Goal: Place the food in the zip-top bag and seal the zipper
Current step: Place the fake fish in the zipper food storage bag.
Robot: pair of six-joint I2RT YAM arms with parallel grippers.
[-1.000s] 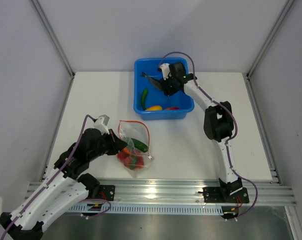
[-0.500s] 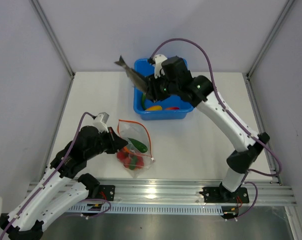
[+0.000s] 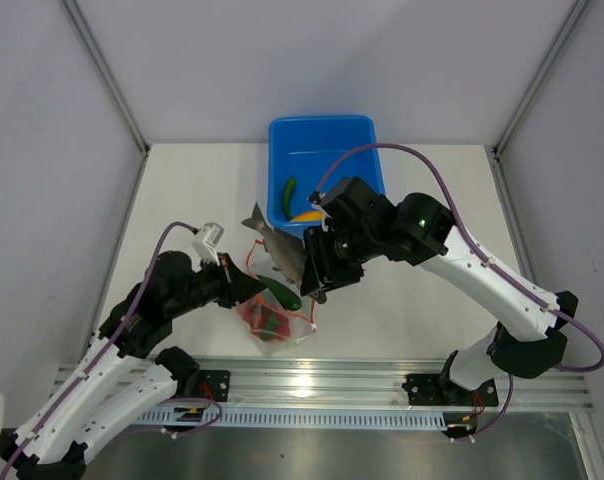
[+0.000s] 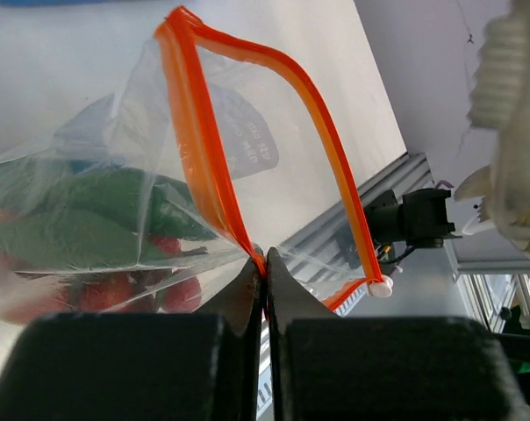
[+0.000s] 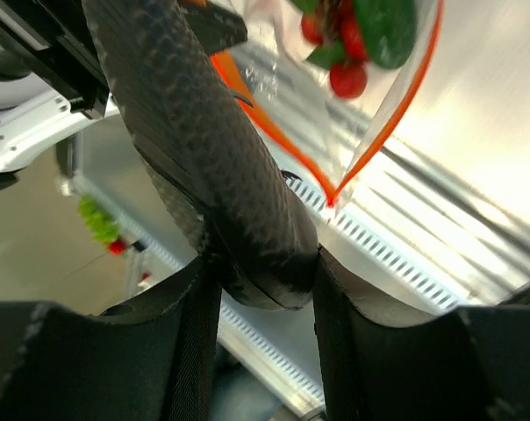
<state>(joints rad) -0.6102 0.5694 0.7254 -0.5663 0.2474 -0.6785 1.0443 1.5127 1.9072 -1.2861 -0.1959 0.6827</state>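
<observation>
while the right gripper (image 5: 258, 285) clamps the grey fish (image 3: 279, 250) by its body, the fish hangs tilted just above and behind the bag (image 3: 273, 318), tail toward the far left, its lower end near the bag's mouth; in the right wrist view the fish (image 5: 208, 149) fills the gap between both fingers and hides most of the opening below it; the bag lies on the table (image 3: 202, 190) in front of the blue tub (image 3: 322, 135); the left gripper (image 4: 265, 289) is closed, jaws pressed together on the orange zipper (image 4: 204, 167) at one corner of the mouth, holding that edge up so the mouth gapes in a loop; inside the bag lie a green cucumber (image 3: 283, 293) and red tomatoes (image 3: 266, 320), the cucumber nearest the mouth; whether the fish touches the bag cannot be told; a green piece (image 3: 289, 190) and a yellow fruit (image 3: 307, 214) lie in the tub.
</observation>
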